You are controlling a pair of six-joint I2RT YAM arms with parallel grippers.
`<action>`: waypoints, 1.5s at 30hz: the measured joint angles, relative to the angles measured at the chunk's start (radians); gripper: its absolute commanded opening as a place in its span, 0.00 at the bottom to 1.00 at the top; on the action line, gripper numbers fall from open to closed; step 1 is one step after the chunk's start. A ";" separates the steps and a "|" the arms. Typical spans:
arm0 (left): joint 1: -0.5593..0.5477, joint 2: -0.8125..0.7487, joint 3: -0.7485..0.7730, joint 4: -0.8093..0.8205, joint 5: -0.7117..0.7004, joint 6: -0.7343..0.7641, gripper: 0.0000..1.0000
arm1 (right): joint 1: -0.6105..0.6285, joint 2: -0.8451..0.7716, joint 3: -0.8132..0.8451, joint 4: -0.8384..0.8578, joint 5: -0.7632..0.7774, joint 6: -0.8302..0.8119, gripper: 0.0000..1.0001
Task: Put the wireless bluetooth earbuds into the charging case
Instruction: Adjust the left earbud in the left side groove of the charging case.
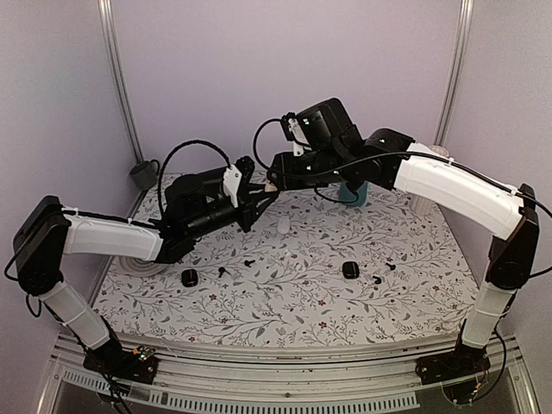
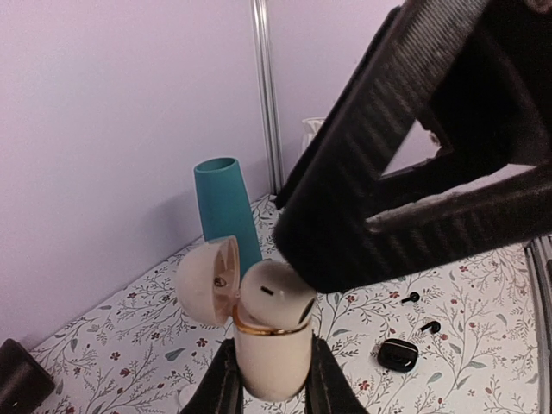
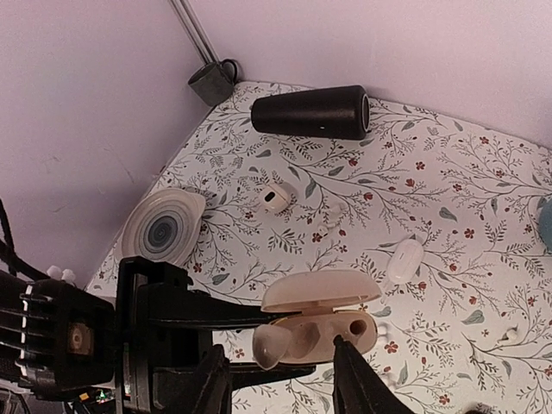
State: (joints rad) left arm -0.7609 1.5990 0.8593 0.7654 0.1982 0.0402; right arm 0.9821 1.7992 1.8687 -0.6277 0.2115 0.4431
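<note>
First, from the top camera: left gripper [image 1: 254,200] and right gripper [image 1: 274,179] tip to tip above the table [image 1: 293,312], toward 12 o'clock, charging case [image 1: 269,185] between.

Next, from the left wrist: left gripper [image 2: 272,371] clamped on the charging case [image 2: 272,358], lid [image 2: 205,283] open toward 10 o'clock, white earbud [image 2: 276,291] standing proud of the rim, seemingly half seated. Also a right finger [image 2: 345,207] at its 2 o'clock, touching or just beside, unclear which.

Last, from the right wrist: right gripper [image 3: 282,349] with fingers parted, holding nothing, earbud [image 3: 272,345] at the 9 o'clock end of the charging case [image 3: 332,326].

Probably the seating step. Push down softly, straight along the socket. Hold the charging case firm; spare the lid.
</note>
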 measured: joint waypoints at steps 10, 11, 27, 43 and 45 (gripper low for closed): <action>0.000 0.000 0.000 0.000 0.000 0.000 0.00 | 0.001 0.049 0.040 -0.009 0.001 -0.013 0.41; 0.000 0.000 0.000 0.000 0.000 0.000 0.00 | 0.001 0.052 0.040 -0.011 0.001 -0.013 0.41; 0.000 0.000 0.000 0.000 0.000 0.000 0.00 | -0.002 0.056 0.042 -0.045 0.019 -0.011 0.41; 0.002 0.000 0.000 -0.001 0.000 0.000 0.00 | -0.005 0.044 0.005 -0.038 0.019 0.009 0.41; 0.002 0.000 0.000 -0.001 0.000 0.000 0.00 | -0.005 0.038 -0.005 -0.038 0.019 0.010 0.41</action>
State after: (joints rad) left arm -0.7586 1.5990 0.8593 0.7647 0.1978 0.0406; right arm 0.9768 1.8374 1.8637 -0.6655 0.2302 0.4534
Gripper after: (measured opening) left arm 0.199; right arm 0.407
